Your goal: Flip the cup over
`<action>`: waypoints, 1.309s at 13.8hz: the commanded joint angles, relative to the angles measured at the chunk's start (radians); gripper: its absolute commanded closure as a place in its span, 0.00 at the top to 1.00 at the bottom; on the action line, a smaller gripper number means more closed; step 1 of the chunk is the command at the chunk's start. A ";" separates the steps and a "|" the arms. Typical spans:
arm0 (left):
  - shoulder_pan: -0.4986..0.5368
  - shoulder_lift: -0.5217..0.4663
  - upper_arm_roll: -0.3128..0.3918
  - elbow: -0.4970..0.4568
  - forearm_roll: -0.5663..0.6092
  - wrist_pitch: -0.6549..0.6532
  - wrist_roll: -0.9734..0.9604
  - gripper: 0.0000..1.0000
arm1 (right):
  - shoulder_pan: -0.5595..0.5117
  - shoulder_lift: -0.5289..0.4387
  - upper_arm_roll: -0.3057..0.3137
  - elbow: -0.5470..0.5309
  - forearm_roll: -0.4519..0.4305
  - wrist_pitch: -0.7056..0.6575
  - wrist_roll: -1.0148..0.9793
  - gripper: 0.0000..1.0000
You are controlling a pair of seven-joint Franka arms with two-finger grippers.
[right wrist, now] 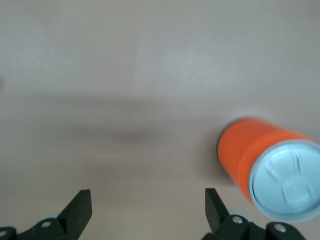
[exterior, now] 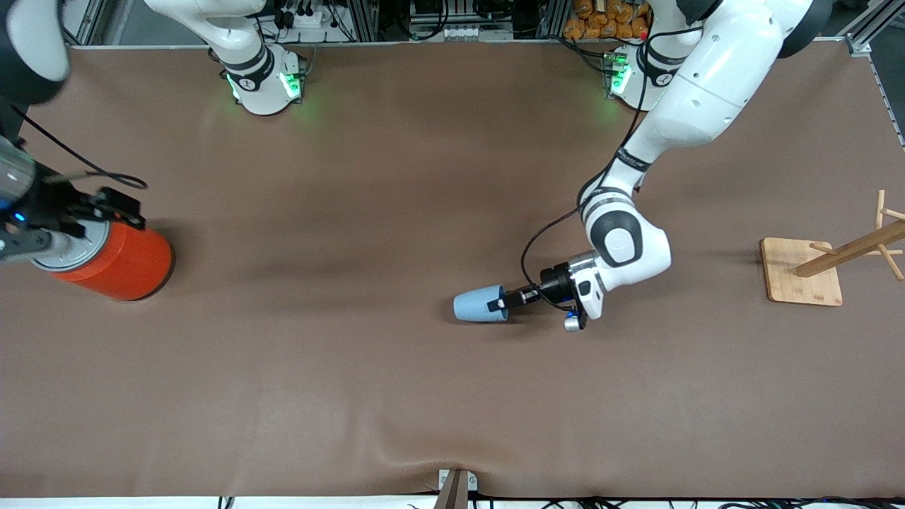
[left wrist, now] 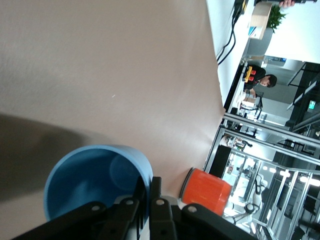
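Left gripper [exterior: 499,304] is pinched tight on the cup's [exterior: 479,305] rim, one finger [left wrist: 139,202] inside and one outside. Cup's held sideways above mid-table, well apart from the can [exterior: 117,261], mouth facing the gripper. Right gripper [right wrist: 147,207] hangs over the table beside the can, fingers wide apart, holding nothing

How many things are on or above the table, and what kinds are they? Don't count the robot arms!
Cups: 1, the cup, light blue, sideways in the air, with the left gripper shut on its rim
Cans: 1, the orange-red can, under the open right gripper
Wooden racks: 1, the rack
Total: 3
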 commanded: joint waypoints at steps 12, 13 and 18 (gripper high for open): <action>0.292 -0.217 0.002 -0.056 0.645 -0.056 -0.257 0.00 | -0.014 -0.148 -0.041 -0.032 0.033 -0.110 0.129 1.00; 0.324 -0.218 0.002 -0.058 0.721 -0.062 -0.256 0.00 | -0.014 -0.153 -0.039 -0.030 0.032 -0.114 0.137 1.00; 0.393 -0.212 0.005 -0.044 1.116 -0.137 -0.263 0.00 | -0.013 -0.139 -0.041 0.015 0.015 -0.118 0.121 1.00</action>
